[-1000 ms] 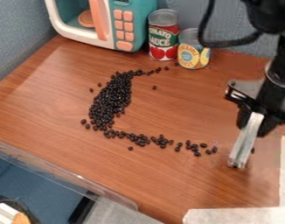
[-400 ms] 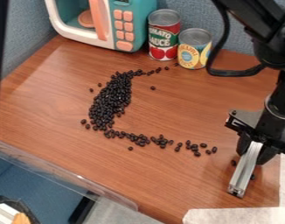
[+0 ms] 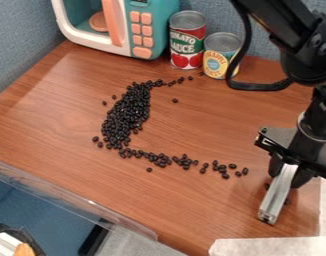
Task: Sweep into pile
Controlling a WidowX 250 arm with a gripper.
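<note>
My gripper (image 3: 286, 171) hangs over the right front part of the table, shut on a grey metal bar (image 3: 277, 195) that slants down toward the front. Black beans (image 3: 127, 112) lie in a curved band: a thick heap at the left centre, a thin line from its upper end toward the cans, and a looser trail (image 3: 184, 161) running right toward the bar. A couple of beans lie right beside the bar, partly hidden by it. Single beans (image 3: 175, 100) are scattered around the heap.
A toy microwave (image 3: 147, 30) stands at the back left. Beside it are a red can (image 3: 187, 42) and a smaller yellow can (image 3: 220, 57). White paper (image 3: 266, 246) covers the front right corner. A clear plastic rim (image 3: 79, 200) runs along the front left edge.
My gripper and the bar have moved down toward the table, then slightly left. The lone beans near the cans and the main heap look the same.
</note>
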